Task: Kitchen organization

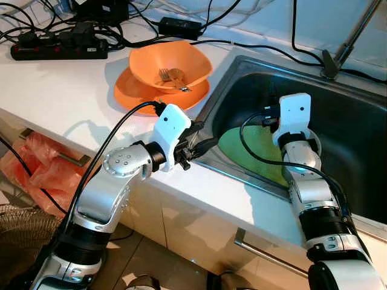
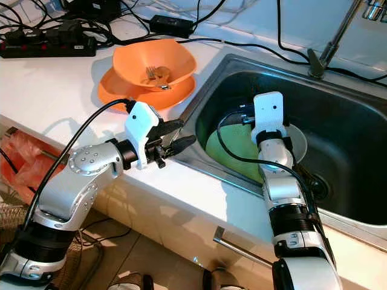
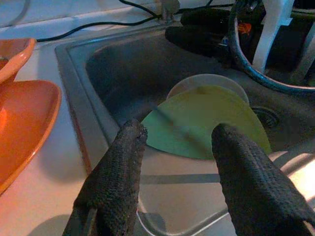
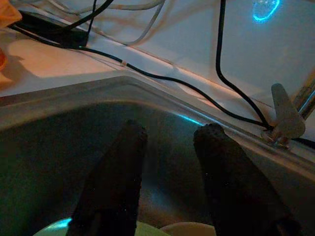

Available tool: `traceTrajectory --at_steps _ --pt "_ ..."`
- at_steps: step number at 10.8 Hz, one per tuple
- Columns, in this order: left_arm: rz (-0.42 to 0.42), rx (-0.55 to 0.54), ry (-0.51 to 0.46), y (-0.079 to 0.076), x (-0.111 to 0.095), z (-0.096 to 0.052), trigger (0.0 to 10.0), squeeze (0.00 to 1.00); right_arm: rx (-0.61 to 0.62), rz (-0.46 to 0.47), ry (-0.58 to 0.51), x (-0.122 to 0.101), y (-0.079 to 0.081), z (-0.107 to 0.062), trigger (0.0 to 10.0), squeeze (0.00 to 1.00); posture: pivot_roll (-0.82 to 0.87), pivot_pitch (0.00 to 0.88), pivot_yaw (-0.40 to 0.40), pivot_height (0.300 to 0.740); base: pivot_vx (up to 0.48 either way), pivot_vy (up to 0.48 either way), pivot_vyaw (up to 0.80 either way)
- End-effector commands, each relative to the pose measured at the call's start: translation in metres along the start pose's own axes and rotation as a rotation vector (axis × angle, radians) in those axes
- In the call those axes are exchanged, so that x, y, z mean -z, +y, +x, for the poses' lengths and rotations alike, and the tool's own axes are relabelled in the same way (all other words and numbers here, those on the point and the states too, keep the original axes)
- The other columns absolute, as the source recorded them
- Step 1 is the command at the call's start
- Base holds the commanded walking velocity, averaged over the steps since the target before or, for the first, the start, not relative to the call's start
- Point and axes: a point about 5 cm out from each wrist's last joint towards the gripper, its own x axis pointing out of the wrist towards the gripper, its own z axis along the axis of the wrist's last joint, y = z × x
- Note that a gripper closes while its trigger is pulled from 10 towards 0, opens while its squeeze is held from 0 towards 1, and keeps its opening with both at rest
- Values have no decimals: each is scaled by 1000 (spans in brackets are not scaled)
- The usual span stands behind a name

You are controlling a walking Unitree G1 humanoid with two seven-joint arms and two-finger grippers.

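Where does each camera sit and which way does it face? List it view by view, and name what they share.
Left eye and right eye views: on the head, looking forward and down at the counter, sink, orange bowl, both silver arms.
Left wrist view: along the left gripper, open fingers, toward the green plate in the sink.
Right wrist view: along the right gripper, open, toward the sink's back wall and faucet base.
Shared: the head and left wrist views show the green plate.

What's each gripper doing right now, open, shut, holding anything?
Left gripper: jaws open, empty, at the sink rim, aimed at the green plate.
Right gripper: jaws open, empty, inside the sink above the plates.
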Motion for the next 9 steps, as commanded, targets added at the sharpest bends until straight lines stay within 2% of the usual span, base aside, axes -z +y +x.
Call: traceTrajectory --at_steps 1,2,3,5,6,8,9 --pt "-6 22 -18 -5 -3 -1 10000 0 5 8 37 11 -1 -5 10000 773 65 138 -35 740 0 0 0" --pt "-7 20 -22 -5 -3 -1 10000 0 2 9 34 11 0 -5 10000 596 65 138 -35 740 0 0 0" --pt "1 -1 -38 -4 -6 -1 10000 0 -4 19 19 8 1 -5 10000 0 65 138 -35 740 0 0 0" --pt "93 -155 -104 11 -21 1 10000 0 -20 35 -13 3 5 -4 10000 0 69 144 -36 740 0 0 0" --pt "221 -219 -107 18 -34 0 10000 0 -21 42 -14 3 6 -5 10000 0 72 147 -35 740 0 0 0" --pt "410 -249 -29 21 -36 -4 10000 0 -21 49 -19 2 6 -5 10000 0 72 147 -35 740 0 0 0" --pt "479 -266 3 23 -34 -6 10000 0 -19 55 -23 2 7 -5 10000 0 76 148 -36 740 0 0 0"
